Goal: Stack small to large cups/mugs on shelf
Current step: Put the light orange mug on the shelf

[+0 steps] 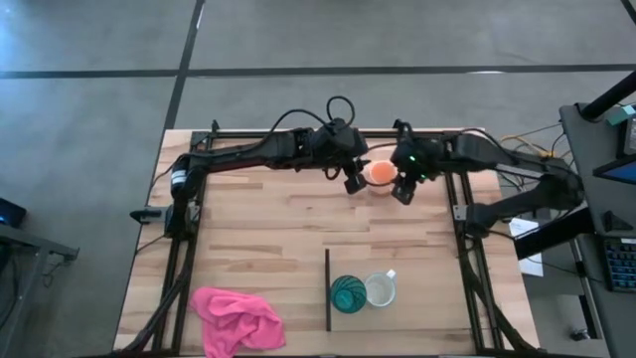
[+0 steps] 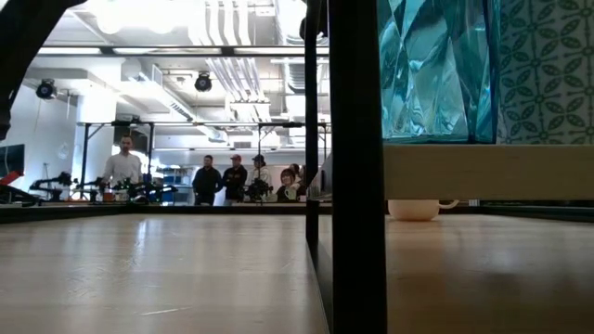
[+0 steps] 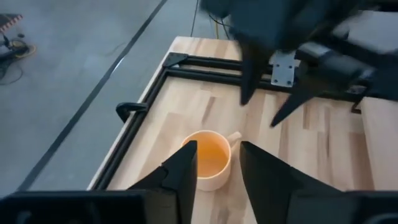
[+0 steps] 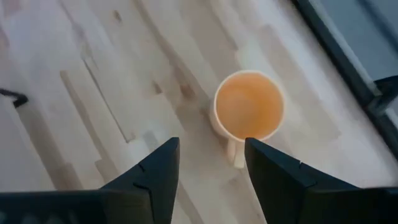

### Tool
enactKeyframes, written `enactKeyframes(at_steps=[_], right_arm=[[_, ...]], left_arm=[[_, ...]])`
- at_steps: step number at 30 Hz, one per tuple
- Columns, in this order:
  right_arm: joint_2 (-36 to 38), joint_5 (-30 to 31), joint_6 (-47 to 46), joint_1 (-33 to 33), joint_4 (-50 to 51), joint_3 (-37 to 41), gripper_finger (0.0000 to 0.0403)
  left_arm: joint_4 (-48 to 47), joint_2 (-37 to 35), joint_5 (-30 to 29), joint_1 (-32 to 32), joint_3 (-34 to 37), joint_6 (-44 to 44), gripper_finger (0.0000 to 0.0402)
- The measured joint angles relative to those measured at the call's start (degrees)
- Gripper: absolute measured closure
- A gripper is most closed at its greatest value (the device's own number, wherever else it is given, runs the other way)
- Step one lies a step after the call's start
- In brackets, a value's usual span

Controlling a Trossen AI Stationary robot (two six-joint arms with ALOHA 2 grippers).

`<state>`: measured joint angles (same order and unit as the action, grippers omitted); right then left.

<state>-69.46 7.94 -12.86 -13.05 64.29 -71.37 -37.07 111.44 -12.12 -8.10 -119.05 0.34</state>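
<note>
Your orange mug [image 1: 379,174] sits upright on the surface [image 1: 268,229], at the far edge, right between the two sets of fingers. In the left wrist view the orange mug [image 3: 208,160] is just beyond the left gripper [image 3: 219,168], its rim partly behind one fingertip; those fingers are spread apart and hold nothing. In the right wrist view the orange mug [image 4: 249,107] lies just ahead of the right gripper [image 4: 211,165], handle turned back toward the gap between the fingers; these too are parted and empty. From above you see the left gripper [image 1: 353,182] on one side of the mug and the right gripper [image 1: 405,189] on the other, both close to it.

Well apart from both grippers, at the near side of the surface, the teal tumbler [image 1: 347,293] and the white mug [image 1: 380,289] stand touching side by side, just beside the thin dark strip [image 1: 327,289]. The pink cloth [image 1: 237,318] lies crumpled farther along the near edge. In the low view, people [image 2: 232,179] stand in the room behind.
</note>
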Motion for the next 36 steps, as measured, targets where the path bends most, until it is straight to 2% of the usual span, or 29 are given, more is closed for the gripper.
enactKeyframes(at_steps=[5,12,17,25,30,36], right_arm=[[-4.58,-4.01,5.28,-4.76,-0.32,0.16,0.0238],[-10.26,-9.87,7.12,-7.63,-0.69,0.21,0.0255],[-14.18,-10.31,6.66,-8.76,-1.61,-0.11,0.0257],[-21.14,-12.9,0.59,-11.2,-2.12,-3.78,0.0257],[-25.46,-12.42,-0.45,-11.99,-1.37,-6.11,0.0257],[-25.2,-12.16,-0.15,-13.18,-0.25,-7.17,0.026]], left_arm=[[0.12,-1.45,-0.48,-0.3,-0.41,3.3,0.0288],[-0.1,-5.78,-3.67,-0.66,0.07,3.45,0.0288],[-1.7,-9.16,-6.3,-0.96,0.32,3.84,0.0288],[-5.21,-10.04,-7.47,-2.11,0.95,3.65,0.0288],[-10.6,-9.9,-8.4,-2.16,1.56,3.02,0.0288],[-24.19,-10.01,-15.21,-2.01,1.53,2.05,0.0288]])
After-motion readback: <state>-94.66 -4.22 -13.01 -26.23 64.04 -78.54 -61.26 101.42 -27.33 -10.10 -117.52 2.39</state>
